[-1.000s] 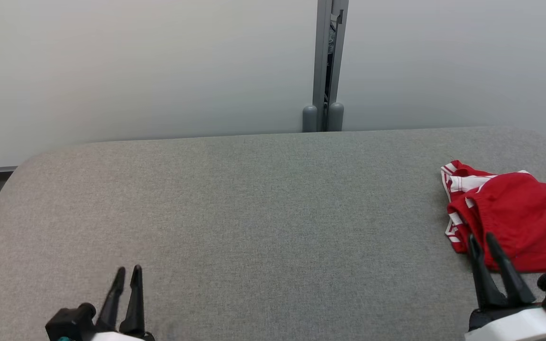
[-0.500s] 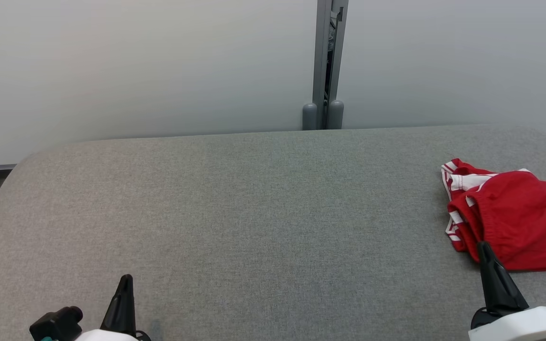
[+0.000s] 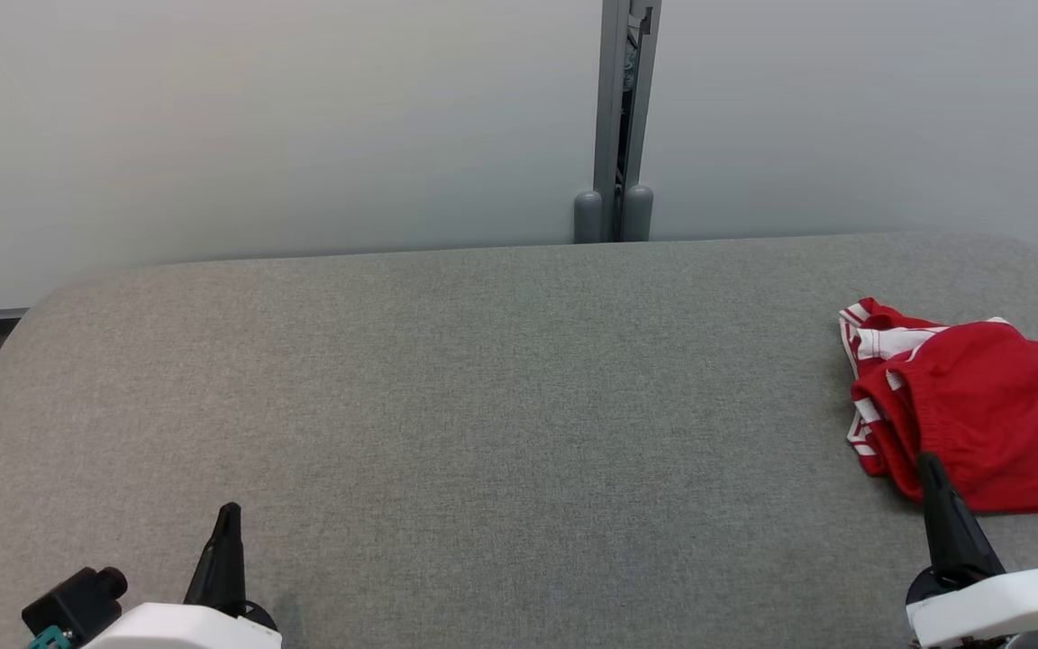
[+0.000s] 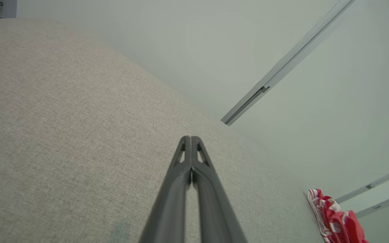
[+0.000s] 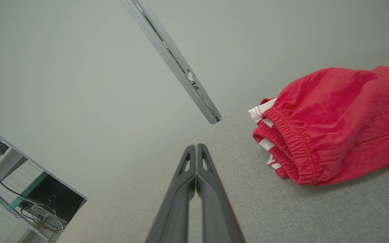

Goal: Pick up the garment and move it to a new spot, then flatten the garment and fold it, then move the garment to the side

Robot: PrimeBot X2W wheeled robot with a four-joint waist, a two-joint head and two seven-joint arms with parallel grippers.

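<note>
**Both grippers closed and empty; garment folded beside the right fingers**

The left gripper (image 3: pixel 228 516) points forward over the grey fabric table (image 3: pixel 483 406). Its two dark fingers (image 4: pixel 176 189) are pressed together so that the tips meet, and nothing is caught between them. Bare table surface lies under and ahead of these fingertips.

The right gripper (image 3: pixel 930 463) is in the same state. Its fingers (image 5: pixel 181 195) are drawn together tip to tip and grip nothing.

The garment (image 3: pixel 978 424), red with white-striped trim, lies folded in a low bundle on the table, just ahead of the right fingertips and to their right. In the right wrist view its gathered elastic edge faces the fingers, and a strip of bare table separates cloth from fingers. In the head view the right fingertip overlaps the bundle's near edge.

Seen from the left fingers, the garment lies far off to the right, well apart from them.

Beyond both pairs of fingers stands a pale wall (image 3: pixel 303 117) with a grey vertical post (image 3: pixel 618 117).
</note>
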